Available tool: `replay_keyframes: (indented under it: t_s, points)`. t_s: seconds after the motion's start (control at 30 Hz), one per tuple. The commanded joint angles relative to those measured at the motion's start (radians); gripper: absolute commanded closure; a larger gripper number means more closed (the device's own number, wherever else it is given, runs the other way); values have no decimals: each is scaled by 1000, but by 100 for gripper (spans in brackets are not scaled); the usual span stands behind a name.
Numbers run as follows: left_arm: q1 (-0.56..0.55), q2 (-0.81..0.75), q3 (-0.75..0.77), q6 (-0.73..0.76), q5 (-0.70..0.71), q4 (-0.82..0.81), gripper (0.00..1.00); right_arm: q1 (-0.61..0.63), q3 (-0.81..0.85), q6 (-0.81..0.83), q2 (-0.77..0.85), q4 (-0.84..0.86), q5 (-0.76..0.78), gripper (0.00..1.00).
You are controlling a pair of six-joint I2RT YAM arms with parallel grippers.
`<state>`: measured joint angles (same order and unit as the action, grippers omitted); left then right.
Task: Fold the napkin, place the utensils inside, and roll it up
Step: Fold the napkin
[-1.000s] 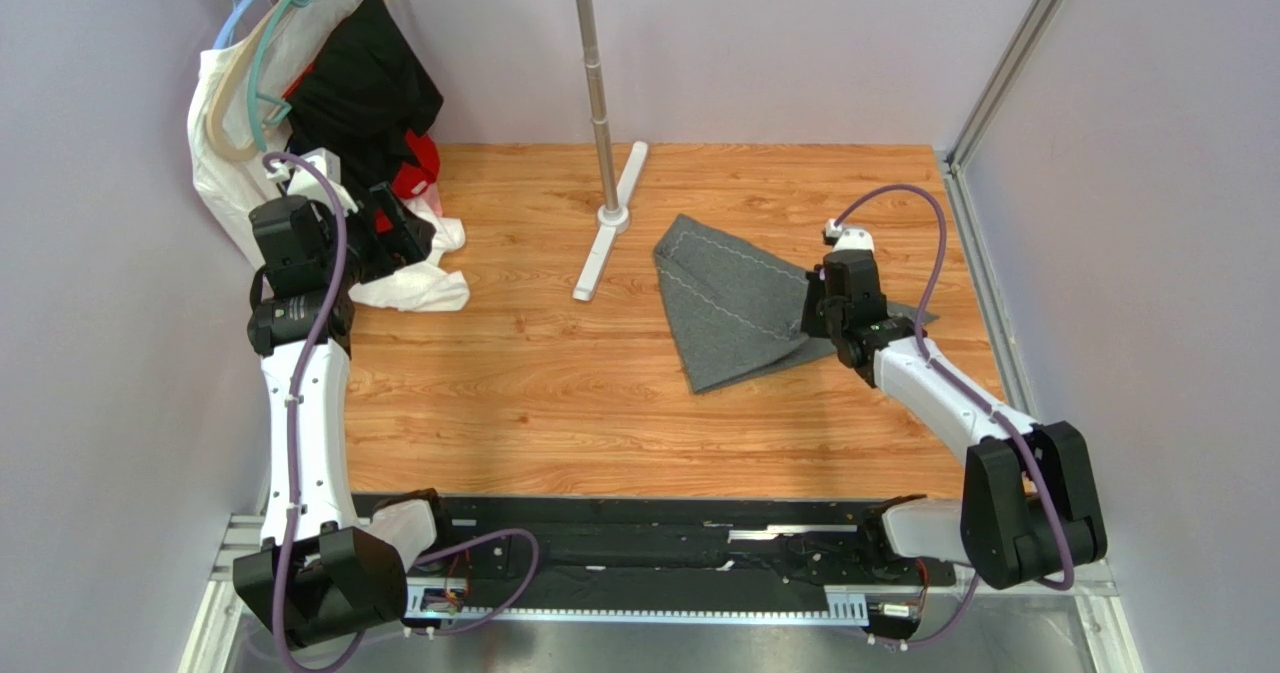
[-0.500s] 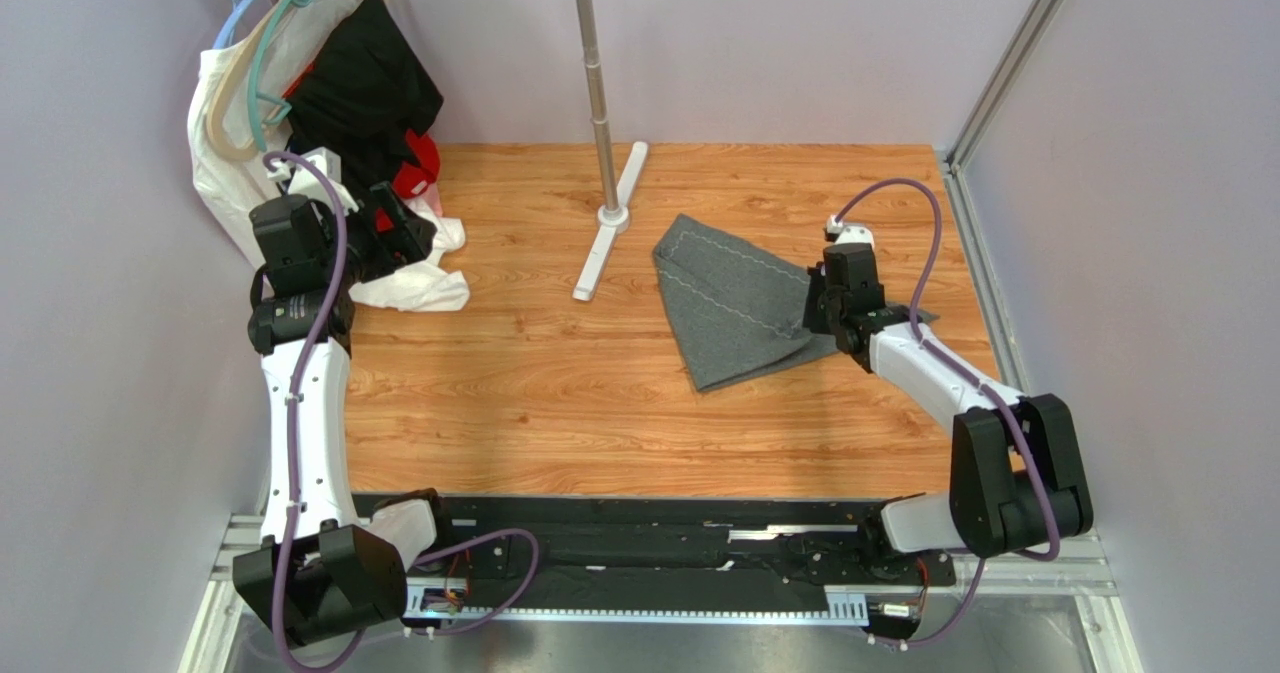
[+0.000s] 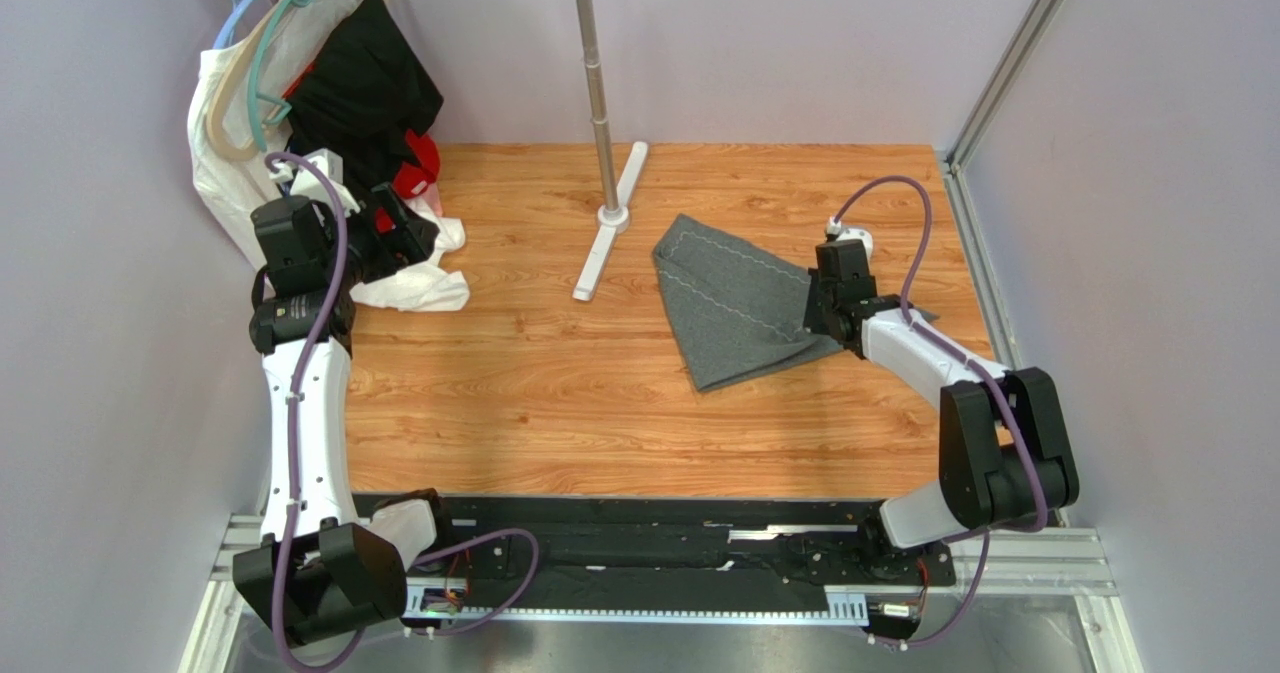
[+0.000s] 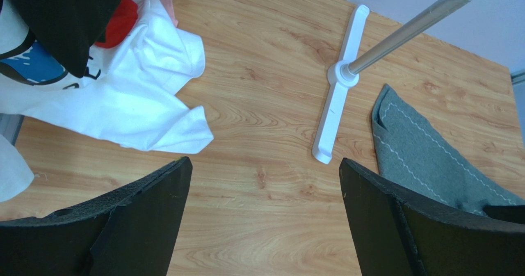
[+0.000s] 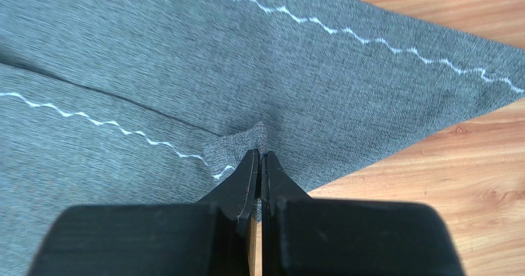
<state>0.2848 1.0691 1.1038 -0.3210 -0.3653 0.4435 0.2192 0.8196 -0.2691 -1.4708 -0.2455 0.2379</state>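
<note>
Wood-grain tabletop [image 3: 511, 403], walled on three sides. The napkin [image 3: 736, 306] lies flat on the right half of the tabletop, right of centre and toward the far side. It is dark grey and folded into a rough triangle, with the broad end toward the middle and a narrow point running out to the right. A pale wavy stitch line follows its edges. In the right wrist view two layers show, the upper one ending in a crease that runs across the cloth. The right gripper [image 5: 260, 159] sits low on the napkin near its right-hand end. Its jaws are pressed together at a small raised flap of the upper layer beside the stitch line, and they appear to nip that bit of cloth. The left gripper [image 4: 264, 165] is held above the far left part of the tabletop, well apart from the napkin. Its jaws are spread wide with nothing between them, only bare wood below. Just beside it a white garment [image 3: 406, 276] spills onto the tabletop, with black cloth [image 3: 361, 81] and a bit of red [image 3: 424, 156] hanging above it in the far left corner. A metal pole [image 3: 594, 73] rises from a white bar foot [image 3: 609, 238] at far centre. The foot lies near the napkin's broad end but does not touch it.
</note>
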Motion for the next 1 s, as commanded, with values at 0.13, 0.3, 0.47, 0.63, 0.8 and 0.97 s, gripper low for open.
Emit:
replay_keyframes:
  t_s: [0.13, 0.3, 0.47, 0.63, 0.8, 0.97]
  points:
    - [7, -1, 1, -13, -17, -40, 1, -3, 92, 24, 63, 69, -77, 100]
    - [7, -5, 1, -13, -14, -40, 1, -4, 41, 36, 90, 127, -88, 100]
    - [8, -5, -1, -16, -14, -42, 1, -4, 32, 27, 84, 141, -95, 100]
    - [7, -5, -2, -15, -21, -45, 1, -4, 85, 25, 60, 150, -118, 100]
    - [7, -1, -5, -23, -34, -49, 1, -3, 138, 28, 56, 141, -153, 100]
    - [8, 3, -9, -32, -53, -57, 2, -4, 84, 39, 49, 135, -109, 100]
